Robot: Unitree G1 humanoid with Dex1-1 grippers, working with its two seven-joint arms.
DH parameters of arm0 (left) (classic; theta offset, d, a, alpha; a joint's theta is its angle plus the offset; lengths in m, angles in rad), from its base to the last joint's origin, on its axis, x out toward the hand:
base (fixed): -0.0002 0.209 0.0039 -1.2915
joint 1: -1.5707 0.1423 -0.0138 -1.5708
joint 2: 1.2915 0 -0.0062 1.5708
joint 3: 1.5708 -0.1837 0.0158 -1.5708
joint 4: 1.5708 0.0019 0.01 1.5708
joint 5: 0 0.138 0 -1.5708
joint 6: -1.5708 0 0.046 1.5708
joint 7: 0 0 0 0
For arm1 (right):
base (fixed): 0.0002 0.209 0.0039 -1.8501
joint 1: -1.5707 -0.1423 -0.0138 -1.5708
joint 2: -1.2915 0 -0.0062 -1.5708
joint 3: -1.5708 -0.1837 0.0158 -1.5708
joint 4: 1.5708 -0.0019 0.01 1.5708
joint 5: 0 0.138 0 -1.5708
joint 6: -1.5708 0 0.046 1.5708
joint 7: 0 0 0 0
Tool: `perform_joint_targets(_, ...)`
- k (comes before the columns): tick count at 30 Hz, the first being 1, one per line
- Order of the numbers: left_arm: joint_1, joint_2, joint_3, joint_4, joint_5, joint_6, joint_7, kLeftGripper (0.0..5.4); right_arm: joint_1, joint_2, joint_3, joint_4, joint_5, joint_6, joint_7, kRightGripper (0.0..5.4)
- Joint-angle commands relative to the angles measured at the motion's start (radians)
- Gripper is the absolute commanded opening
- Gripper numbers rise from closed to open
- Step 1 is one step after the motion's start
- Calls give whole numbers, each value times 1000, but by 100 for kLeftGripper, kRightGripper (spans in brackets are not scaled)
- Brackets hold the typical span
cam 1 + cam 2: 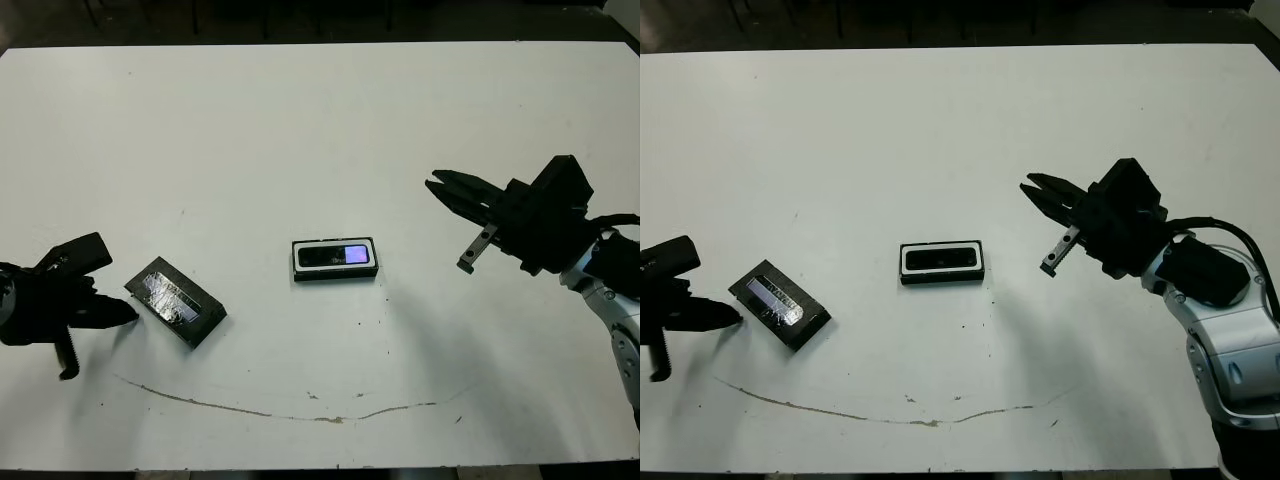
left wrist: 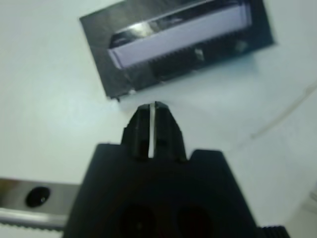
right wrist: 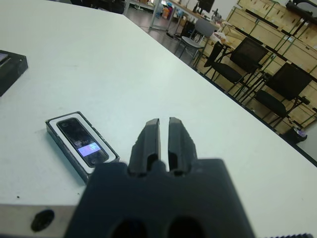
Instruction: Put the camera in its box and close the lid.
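- Camera [image 1: 336, 255] lies flat inside the box [image 1: 335, 274], screen side up, with the small bluish-purple screen toward the robot's right end of the box.
- Box sits near the middle of the white table [image 1: 300, 120], long side running left to right, uncovered.
- Lid [image 1: 176, 301] lies on the table well to the left of the box, turned at an angle, its silvery patch facing up.
- Left gripper [image 1: 127, 315] is low over the table just beside the lid's left end, fingers [image 2: 143, 124] pressed almost together with only a thin slit between them, gripping nothing.
- Right gripper [image 1: 433, 185] hangs above the table to the right of the box, well apart from it, fingers [image 3: 151, 136] nearly closed and empty.
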Motion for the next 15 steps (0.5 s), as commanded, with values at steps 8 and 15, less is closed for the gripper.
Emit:
perform_joint_targets(8,-29,-78,-79,60,24,34,39,0,15,-22,5,-6,-5,12,2,1)
perform_joint_targets(15,-69,-128,-114,92,24,26,46,0,19,-22,-1,-4,9,23,4,1)
